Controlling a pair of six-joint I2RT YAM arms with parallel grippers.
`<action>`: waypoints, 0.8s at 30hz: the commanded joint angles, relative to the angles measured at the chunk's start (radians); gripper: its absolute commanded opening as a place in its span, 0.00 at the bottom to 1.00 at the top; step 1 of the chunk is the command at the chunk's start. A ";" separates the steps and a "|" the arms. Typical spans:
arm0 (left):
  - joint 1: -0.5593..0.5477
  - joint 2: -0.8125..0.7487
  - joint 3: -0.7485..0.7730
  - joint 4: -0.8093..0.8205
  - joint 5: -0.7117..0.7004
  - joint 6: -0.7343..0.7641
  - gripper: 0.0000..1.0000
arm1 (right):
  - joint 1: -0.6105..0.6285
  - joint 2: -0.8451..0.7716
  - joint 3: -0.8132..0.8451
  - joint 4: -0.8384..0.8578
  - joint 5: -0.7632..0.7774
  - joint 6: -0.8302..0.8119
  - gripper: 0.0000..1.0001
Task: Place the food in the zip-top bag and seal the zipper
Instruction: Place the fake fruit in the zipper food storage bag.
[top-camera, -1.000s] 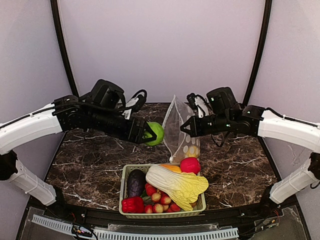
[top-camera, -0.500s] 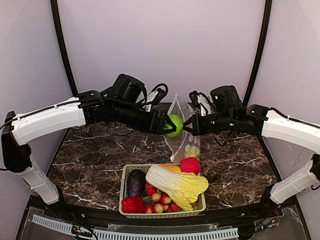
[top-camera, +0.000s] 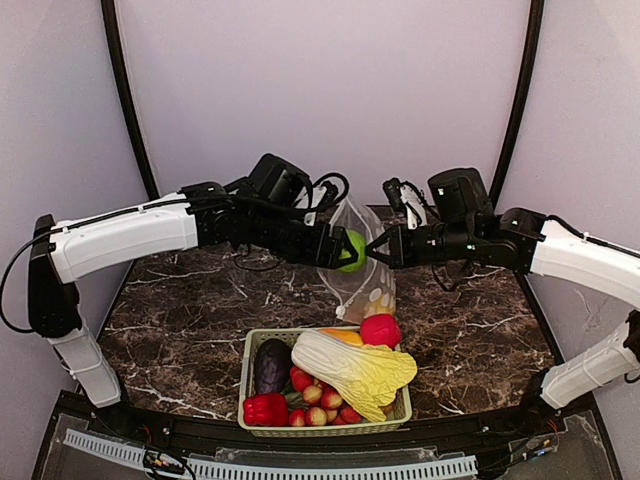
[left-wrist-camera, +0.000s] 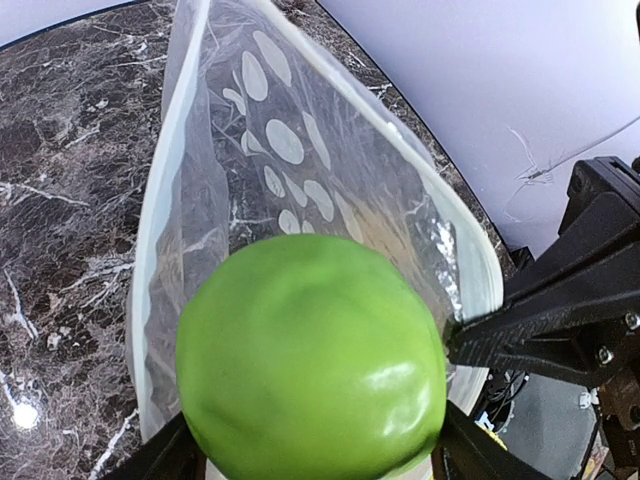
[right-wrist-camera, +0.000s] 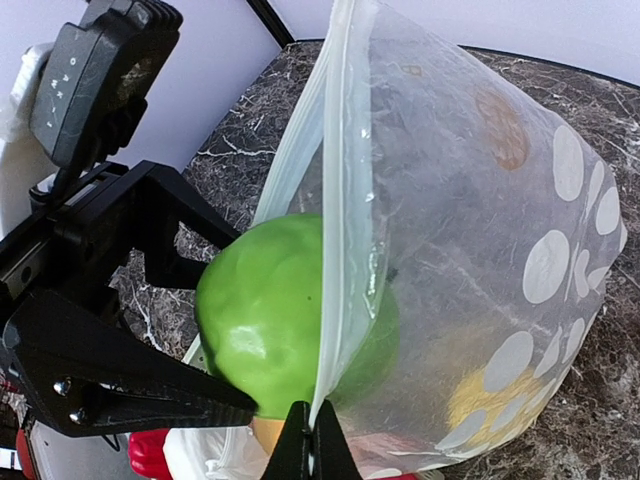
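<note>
Bag: upright at the far middle of the table, just behind the basket, mouth open toward the left arm.
Left arm: stretched rightward, gripper clamped on the apple, which sits partly inside the bag's mouth.
Right arm: reaching leftward, gripper pinched closed on the bag's rim.
Bag contents: lemon at the bottom.
Basket: near edge; holds cabbage, pink fruit, pepper, eggplant, small red fruits.
</note>
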 joint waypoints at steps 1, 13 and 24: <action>0.005 0.014 0.039 -0.012 -0.012 0.004 0.77 | -0.001 -0.011 -0.006 0.029 -0.014 0.006 0.00; 0.005 0.026 0.040 -0.005 0.020 0.003 0.86 | -0.002 -0.007 -0.009 0.030 -0.013 0.006 0.00; 0.005 -0.074 -0.060 0.123 0.115 0.028 0.84 | -0.002 -0.007 -0.009 0.030 0.001 0.008 0.00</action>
